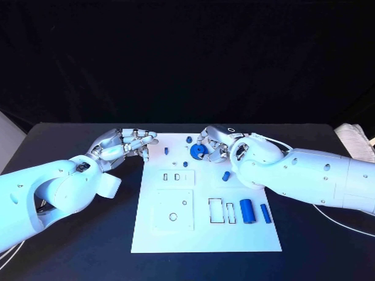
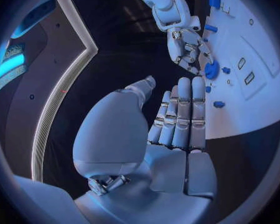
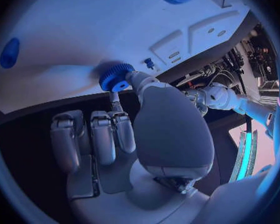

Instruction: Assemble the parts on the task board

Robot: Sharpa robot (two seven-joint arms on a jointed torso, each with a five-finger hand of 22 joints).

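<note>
- Head view: the white rectangular task board lies in the middle of the black table; it is the landmark for all that follows.
- Right hand rests over the board's far edge and pinches a blue toothed gear wheel, which sits at the board surface near that far edge.
- Left hand hovers at the board's far left corner, fingers nearly straight, nothing seen in it.
- Loose small blue parts on the board, counted: two upright cylinders side by side near the board's right edge, a large cylinder and a slimmer cylinder; one short peg just nearer than the right hand; one small peg at the far edge; two tiny pegs between the two hands.
- Outlined recesses in the board beside the cylinders and at its centre appear unfilled; their exact count cannot be told.
- Left wrist view: left hand has fingers straight and together, palm bare, off the board's edge. The right hand stands beyond it on the gear wheel.
- Right wrist view: right hand holds the gear wheel between thumb and a finger against the board; remaining fingers are folded.
</note>
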